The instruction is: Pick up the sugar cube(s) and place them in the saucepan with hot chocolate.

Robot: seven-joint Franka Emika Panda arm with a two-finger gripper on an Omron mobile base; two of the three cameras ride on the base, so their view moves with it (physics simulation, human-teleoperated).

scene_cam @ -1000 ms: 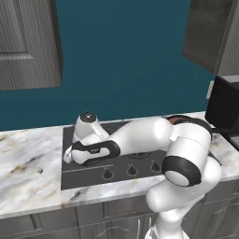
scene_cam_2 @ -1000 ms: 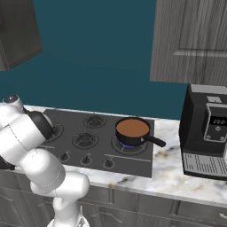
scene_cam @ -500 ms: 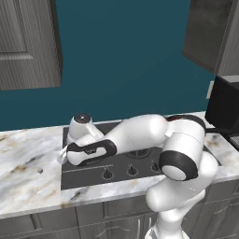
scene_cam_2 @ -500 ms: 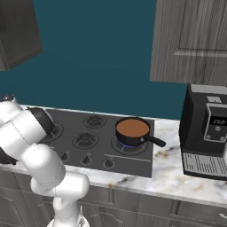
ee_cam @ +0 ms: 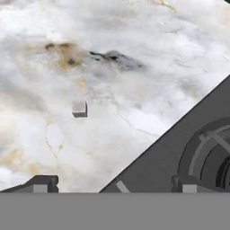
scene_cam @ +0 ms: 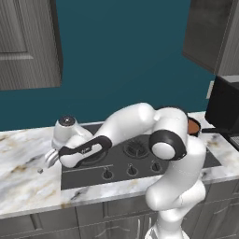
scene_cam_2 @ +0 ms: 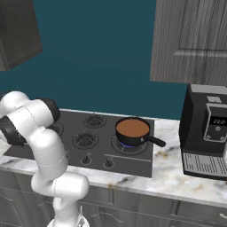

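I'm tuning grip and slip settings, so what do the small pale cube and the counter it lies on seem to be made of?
The small pale greyish-white cube looks matte and slightly grainy, with crisp edges, like pressed sugar, though it is too small to be sure. The white marble-look counter has grey and tan veining and a smooth, polished finish, probably stone.

A sugar cube (ee_cam: 79, 108) lies on the counter (ee_cam: 134, 54) beside the stove (ee_cam: 188, 148).

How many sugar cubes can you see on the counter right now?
1: a pale sugar cube lies on the marble counter left of the stove, ahead of the claw. Another may be out of sight.
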